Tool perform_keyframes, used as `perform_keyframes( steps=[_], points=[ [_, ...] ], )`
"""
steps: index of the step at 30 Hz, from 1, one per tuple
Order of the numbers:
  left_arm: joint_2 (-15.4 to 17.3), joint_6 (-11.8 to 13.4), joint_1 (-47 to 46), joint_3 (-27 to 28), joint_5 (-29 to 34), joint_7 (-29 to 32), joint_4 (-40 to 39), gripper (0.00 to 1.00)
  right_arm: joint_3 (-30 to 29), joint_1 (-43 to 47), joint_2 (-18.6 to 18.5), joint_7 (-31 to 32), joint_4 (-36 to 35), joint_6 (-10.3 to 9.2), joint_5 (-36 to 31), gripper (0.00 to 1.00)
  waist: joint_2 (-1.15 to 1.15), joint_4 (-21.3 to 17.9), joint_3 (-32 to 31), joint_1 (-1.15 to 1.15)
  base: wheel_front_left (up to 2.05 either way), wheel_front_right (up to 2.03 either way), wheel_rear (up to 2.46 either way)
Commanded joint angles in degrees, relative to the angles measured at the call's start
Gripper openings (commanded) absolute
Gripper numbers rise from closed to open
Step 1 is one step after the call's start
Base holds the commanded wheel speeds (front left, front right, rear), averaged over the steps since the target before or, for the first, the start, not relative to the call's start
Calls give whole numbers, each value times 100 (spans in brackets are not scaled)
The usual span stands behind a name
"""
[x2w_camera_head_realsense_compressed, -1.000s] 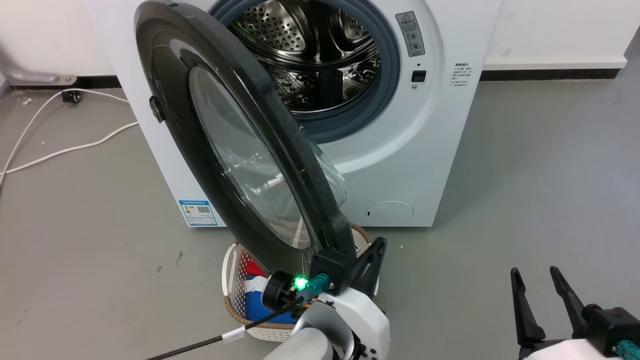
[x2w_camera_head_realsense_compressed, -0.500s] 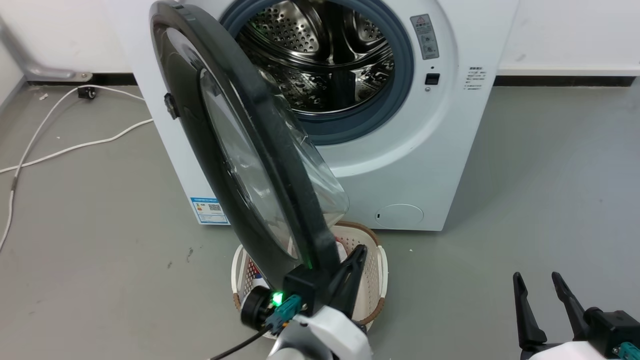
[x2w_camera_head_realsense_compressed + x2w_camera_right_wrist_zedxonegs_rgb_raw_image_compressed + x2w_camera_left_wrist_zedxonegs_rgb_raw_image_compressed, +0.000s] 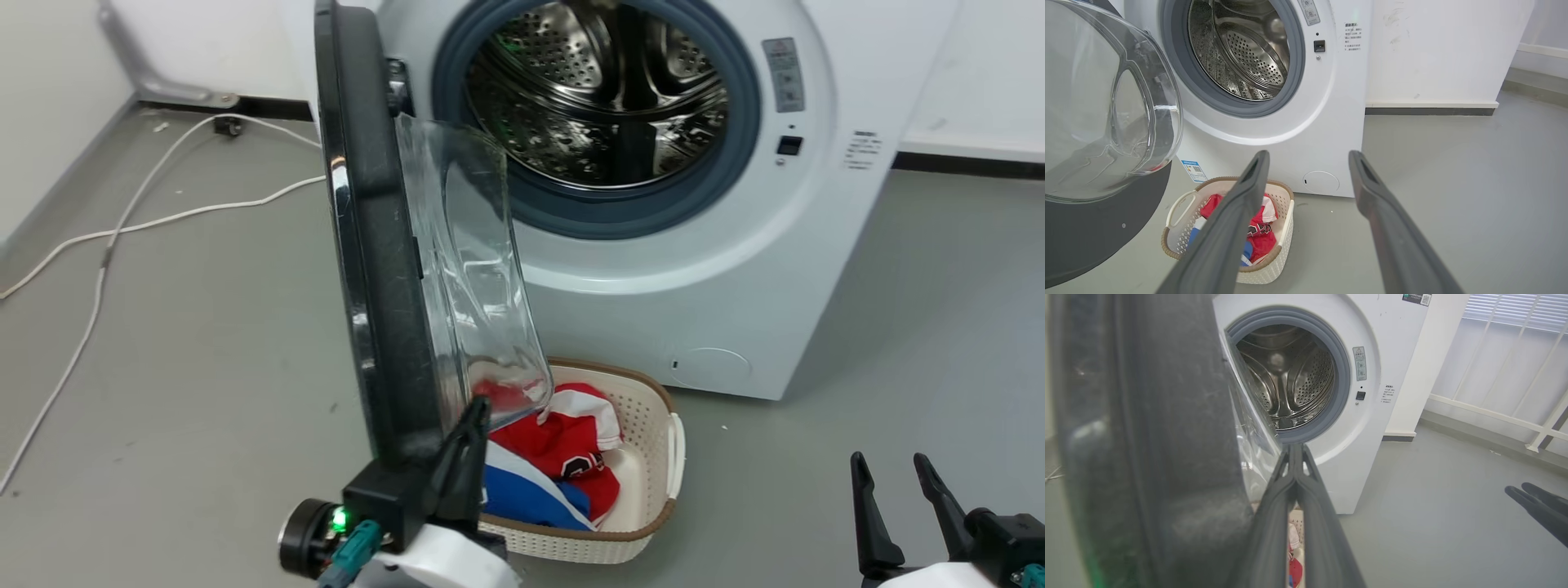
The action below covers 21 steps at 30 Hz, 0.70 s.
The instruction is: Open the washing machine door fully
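Observation:
The washing machine door (image 3: 371, 269) stands edge-on in the head view, its black rim upright and its clear glass bowl (image 3: 469, 269) bulging toward the white washing machine (image 3: 702, 310), whose steel drum (image 3: 604, 90) is exposed. My left gripper (image 3: 478, 412) is shut with nothing between its fingers, and it rests against the inner side of the door's lower rim. In the left wrist view the door (image 3: 1147, 437) is at the left beside the closed left gripper (image 3: 1295, 449). My right gripper (image 3: 902, 490) is open at the lower right, away from the door (image 3: 1106, 122).
A white basket (image 3: 653, 523) of red, white and blue clothes sits on the floor under the door, in front of the washer. White cables (image 3: 163, 220) trail over the grey floor at the left. A white railing (image 3: 1515, 420) stands to the right.
The door has swung further from the washer, from slanted to edge-on. My left gripper has moved left with it, the basket shows more, and the head camera has turned. The right gripper has moved only slightly.

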Motion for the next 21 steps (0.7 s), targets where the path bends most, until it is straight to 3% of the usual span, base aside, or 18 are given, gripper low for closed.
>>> perform_keyframes(
  steps=[1,8,11,21],
  points=[
    [118,90,76,97,13,23,-45,0,-5,-38,11,14,9,-1,-16,100,0,148,-16,0,0,0,0],
    [571,385,452,531,-137,50,-337,0,-84,-90,11,44,-34,-1,1,100,0,772,44,0,0,0,0],
    [680,385,487,716,-229,-17,-270,0,-104,-105,10,74,-59,-1,-41,100,0,913,82,0,0,0,0],
    [926,-251,288,1486,-771,-497,589,0,-57,-167,9,291,-254,-1,-150,100,0,1008,355,0,0,0,0]
  ],
)
